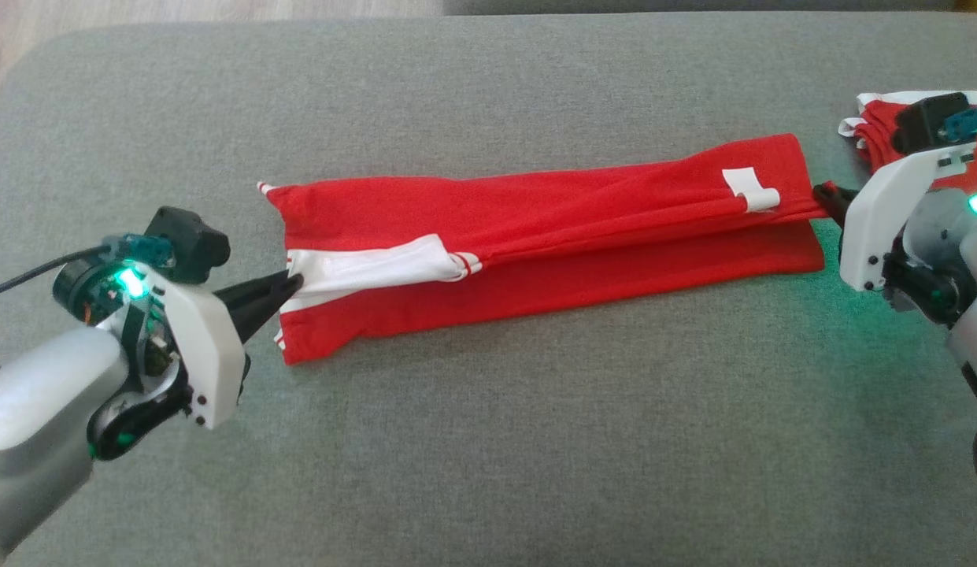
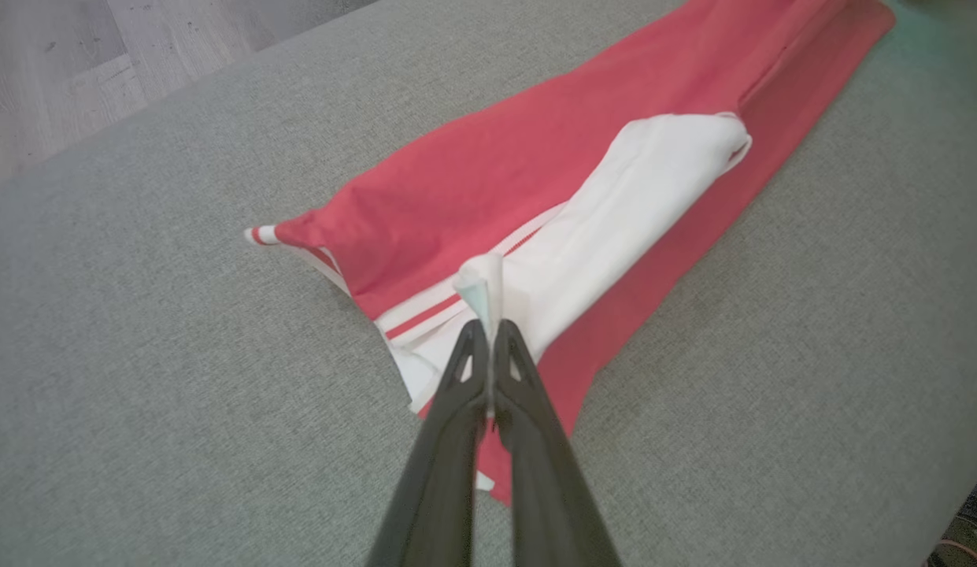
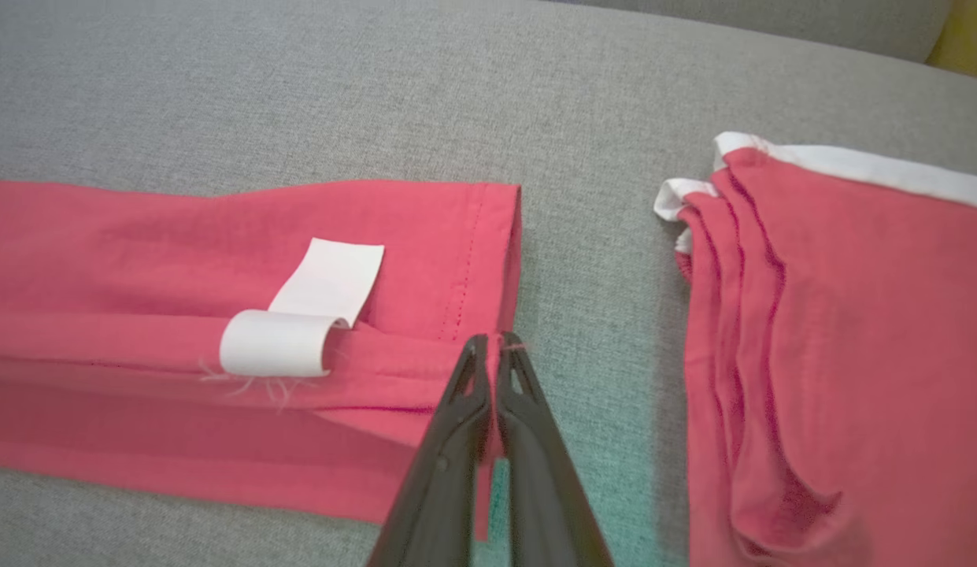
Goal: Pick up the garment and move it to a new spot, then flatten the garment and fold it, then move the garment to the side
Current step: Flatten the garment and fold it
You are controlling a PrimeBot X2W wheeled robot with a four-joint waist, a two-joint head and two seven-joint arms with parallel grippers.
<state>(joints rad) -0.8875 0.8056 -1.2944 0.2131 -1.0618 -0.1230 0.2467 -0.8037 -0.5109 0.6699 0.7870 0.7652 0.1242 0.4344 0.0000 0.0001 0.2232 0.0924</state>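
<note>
Because the garment (image 1: 551, 236) is laid out as one long narrow strip across the middle of the grey upholstered surface (image 1: 488, 441), its long axis runs from the robot's left to its right. The right end sits slightly farther from the robot.

Each end of that axis is held by one claw:

- The left claw (image 1: 293, 284) is clamped on the white sleeve fabric (image 1: 378, 268) at the left end. Its fingers are together, with a pinch of cloth standing between the tips.
- The right claw (image 1: 823, 194) is clamped on the hem corner at the right end, near the white label (image 1: 749, 189).

Both claws point inward along the axis, toward each other. A ridge of cloth is taut between them, while the lower layers rest flat on the surface.

A second red garment (image 1: 878, 130) lies folded just beyond the right claw, apart from the strip.

The coming fold probably runs across the long axis, so one end has to travel toward the other. The right arm is nearer the second pile, so its path likely needs the closer watch.
</note>
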